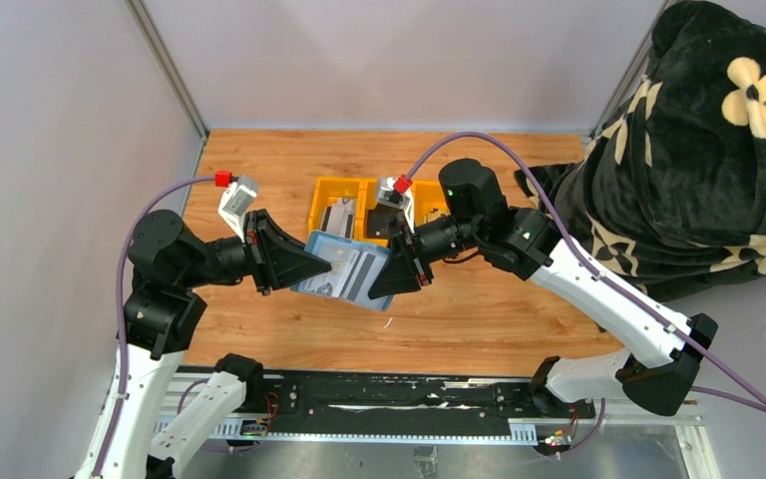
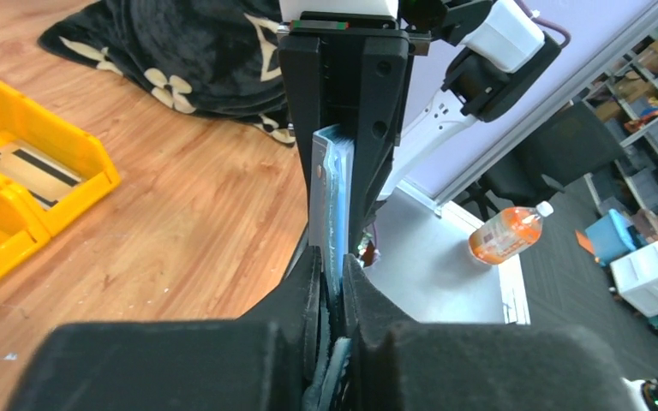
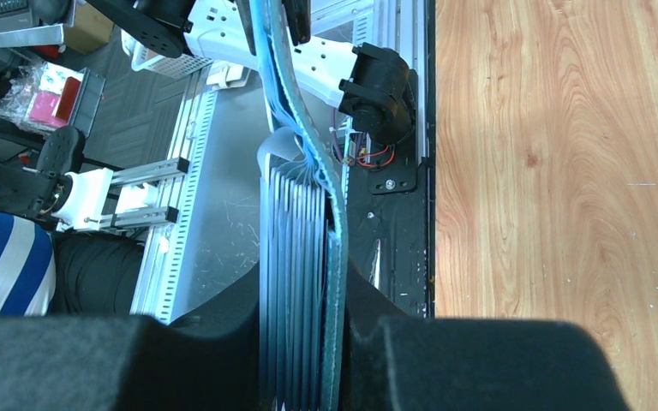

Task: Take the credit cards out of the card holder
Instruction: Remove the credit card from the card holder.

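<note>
The blue-grey card holder (image 1: pixel 349 269) hangs open in the air over the wooden table, stretched between both grippers. My left gripper (image 1: pixel 321 261) is shut on its left edge, and the left wrist view shows the blue fabric (image 2: pixel 340 188) pinched between the pads (image 2: pixel 332 257) with a pale grey credit card edge (image 2: pixel 318 188) alongside. My right gripper (image 1: pixel 383 273) is shut on the right side. Its wrist view shows the jaws (image 3: pixel 302 282) clamped over the holder's stack of slotted pockets (image 3: pixel 296 223). Another pale credit card with a black stripe (image 1: pixel 340 217) lies in the tray.
A yellow compartment tray (image 1: pixel 331 190) stands on the table just behind the holder, seen also in the left wrist view (image 2: pixel 94 163). A black blanket with pale flowers (image 1: pixel 698 150) covers the right back corner. Grey walls close the left and back.
</note>
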Robot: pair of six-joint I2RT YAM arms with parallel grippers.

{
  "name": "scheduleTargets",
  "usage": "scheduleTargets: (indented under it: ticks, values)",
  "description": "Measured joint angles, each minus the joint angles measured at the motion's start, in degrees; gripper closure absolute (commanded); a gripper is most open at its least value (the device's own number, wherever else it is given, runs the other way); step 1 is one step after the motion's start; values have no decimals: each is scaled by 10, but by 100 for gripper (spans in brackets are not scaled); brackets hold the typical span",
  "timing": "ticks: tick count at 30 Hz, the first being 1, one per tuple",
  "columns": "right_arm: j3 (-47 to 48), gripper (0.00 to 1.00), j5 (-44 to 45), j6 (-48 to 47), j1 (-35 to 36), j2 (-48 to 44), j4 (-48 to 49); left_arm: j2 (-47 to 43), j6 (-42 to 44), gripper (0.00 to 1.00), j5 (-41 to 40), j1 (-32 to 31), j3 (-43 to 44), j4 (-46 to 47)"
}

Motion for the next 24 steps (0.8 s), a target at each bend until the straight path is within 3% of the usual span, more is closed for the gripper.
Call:
scheduleTargets:
  ticks: [2,6,8,12,18,24]
  values:
    - [0,92,-2,0,0,0,2,0,-6,100,6,0,-2,6]
    - [0,51,-8,3,0,0,9,0,-23,100,18,0,-3,22]
    - [0,41,-7,6,-1,0,15,0,-29,100,22,0,-3,26]
    - [-1,33,35,17,-19,-15,24,0,-35,100,17,0,-5,26]
    - [-34,29,183,77,-50,-116,77,0,-7,100,-46,0,-1,-12]
    - [-105,29,166,209,-38,-168,263,-6,4,100,-121,0,-1,-33]
